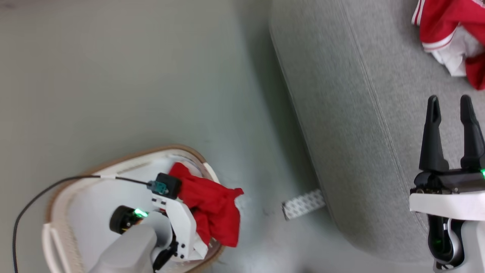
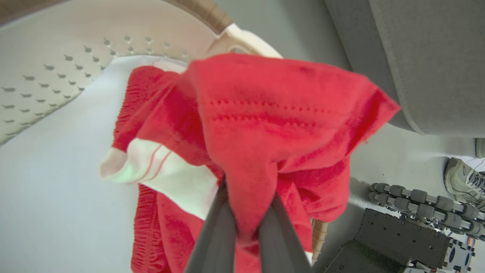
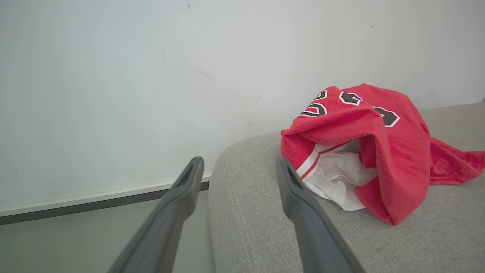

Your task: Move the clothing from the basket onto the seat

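Observation:
In the left wrist view my left gripper (image 2: 248, 191) is shut on a bunched red garment (image 2: 273, 113) with a white striped panel. The garment hangs above the white floor of the cream perforated basket (image 2: 57, 72). In the head view this red piece (image 1: 212, 208) drapes over the right rim of the basket (image 1: 60, 197), and my left wrist hides the fingers. A red jersey (image 1: 447, 26) with white panels lies crumpled on the light-grey seat (image 1: 341, 113); its black numerals (image 3: 386, 115) face up. My right gripper (image 1: 451, 104) is open above the seat's near edge, short of the jersey (image 3: 379, 151).
Grey floor lies between basket and seat. A white patterned strip (image 1: 303, 203) sticks out from under the seat's corner. A black cable (image 1: 38, 193) crosses the basket. My wheeled base (image 2: 413, 197) and a person's shoe (image 2: 464, 180) are beside the basket. A pale wall (image 3: 113, 94) stands behind the seat.

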{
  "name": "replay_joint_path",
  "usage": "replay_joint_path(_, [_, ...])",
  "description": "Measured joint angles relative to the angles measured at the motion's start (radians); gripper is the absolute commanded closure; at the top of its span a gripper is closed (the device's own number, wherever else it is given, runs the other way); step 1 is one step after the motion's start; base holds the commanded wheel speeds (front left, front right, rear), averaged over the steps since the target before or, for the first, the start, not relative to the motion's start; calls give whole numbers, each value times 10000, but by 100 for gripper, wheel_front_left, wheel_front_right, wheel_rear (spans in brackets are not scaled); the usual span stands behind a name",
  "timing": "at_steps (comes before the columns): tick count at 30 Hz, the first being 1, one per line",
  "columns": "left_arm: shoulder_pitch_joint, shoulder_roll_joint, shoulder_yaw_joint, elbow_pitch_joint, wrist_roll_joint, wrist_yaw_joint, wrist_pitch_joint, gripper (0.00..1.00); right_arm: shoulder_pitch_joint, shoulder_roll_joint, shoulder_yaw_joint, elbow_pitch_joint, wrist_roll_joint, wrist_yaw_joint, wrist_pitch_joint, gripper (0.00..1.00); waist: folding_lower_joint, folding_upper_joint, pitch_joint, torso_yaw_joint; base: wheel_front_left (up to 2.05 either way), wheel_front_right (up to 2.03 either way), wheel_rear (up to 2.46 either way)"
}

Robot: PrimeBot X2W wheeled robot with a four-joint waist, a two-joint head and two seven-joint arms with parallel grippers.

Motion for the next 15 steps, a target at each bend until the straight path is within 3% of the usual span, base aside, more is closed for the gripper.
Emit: replay_joint_path(15, [872,-330,-548,-1363,-872,0,-2107,100,743,-339,90,504,-395,0,0,0,-1,0,-2909,1432,0,0,0])
